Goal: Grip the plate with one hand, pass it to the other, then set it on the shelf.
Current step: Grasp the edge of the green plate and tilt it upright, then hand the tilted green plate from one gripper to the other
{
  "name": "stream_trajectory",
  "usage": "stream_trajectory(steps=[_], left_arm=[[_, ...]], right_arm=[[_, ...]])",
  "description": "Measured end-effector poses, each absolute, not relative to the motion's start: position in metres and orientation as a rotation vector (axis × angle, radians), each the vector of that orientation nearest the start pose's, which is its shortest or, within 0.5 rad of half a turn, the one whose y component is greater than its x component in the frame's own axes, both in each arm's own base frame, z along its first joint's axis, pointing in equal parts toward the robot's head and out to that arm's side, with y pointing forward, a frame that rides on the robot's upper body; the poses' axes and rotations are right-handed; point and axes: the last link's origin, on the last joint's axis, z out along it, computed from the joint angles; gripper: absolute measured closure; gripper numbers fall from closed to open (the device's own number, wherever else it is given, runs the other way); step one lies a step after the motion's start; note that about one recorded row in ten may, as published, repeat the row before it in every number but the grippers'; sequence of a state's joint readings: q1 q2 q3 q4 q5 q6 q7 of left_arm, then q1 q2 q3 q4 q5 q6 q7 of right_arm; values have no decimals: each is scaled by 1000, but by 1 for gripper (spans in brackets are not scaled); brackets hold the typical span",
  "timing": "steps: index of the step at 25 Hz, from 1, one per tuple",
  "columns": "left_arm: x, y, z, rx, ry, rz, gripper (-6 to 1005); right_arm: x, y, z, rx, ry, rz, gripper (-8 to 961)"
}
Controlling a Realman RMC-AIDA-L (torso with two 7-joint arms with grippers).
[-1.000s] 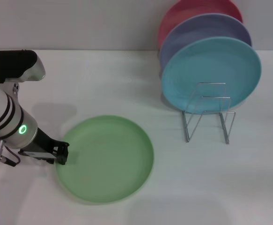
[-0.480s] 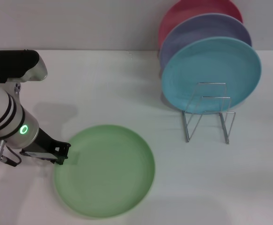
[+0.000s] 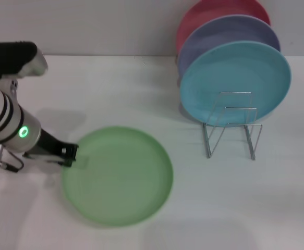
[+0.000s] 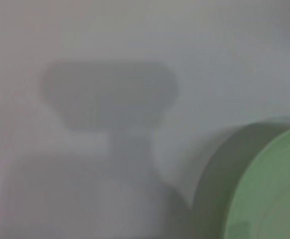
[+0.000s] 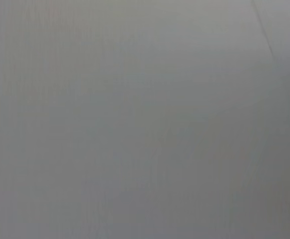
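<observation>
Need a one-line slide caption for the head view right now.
Left end effector grips the rim of the light green plate on the white table; wire shelf with three upright plates stands at right.

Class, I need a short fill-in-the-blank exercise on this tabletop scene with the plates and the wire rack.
1. The left end effector is at the rim of the ____ plate.
2. The rack's frontmost plate is ____.
3. The rack holds ____ plates.
4. The ____ end effector is out of view.

Missing words: green; turquoise; three; right

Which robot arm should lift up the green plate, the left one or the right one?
The left one. The left gripper is already clamped on the green plate at its rim, while the right arm isn't in sight anywhere near the table.
</observation>
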State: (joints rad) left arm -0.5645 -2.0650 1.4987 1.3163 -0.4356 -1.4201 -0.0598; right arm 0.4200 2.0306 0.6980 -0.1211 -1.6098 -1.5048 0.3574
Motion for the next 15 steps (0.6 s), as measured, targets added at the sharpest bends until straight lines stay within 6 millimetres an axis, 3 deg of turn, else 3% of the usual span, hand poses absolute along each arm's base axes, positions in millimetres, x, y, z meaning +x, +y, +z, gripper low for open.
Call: stream_trajectory(steps=[3, 9, 15], left_arm=[[-203, 368, -3, -2050, -1461, 303, 962], [-204, 388, 8, -2037, -1349, -24, 966], [-225, 397, 28, -1918, -1182, -251, 965]], right_arm=[[393, 281, 126, -963, 425, 773, 329], [394, 279, 120, -963, 442, 771, 329], [393, 277, 111, -976, 459, 772, 328]])
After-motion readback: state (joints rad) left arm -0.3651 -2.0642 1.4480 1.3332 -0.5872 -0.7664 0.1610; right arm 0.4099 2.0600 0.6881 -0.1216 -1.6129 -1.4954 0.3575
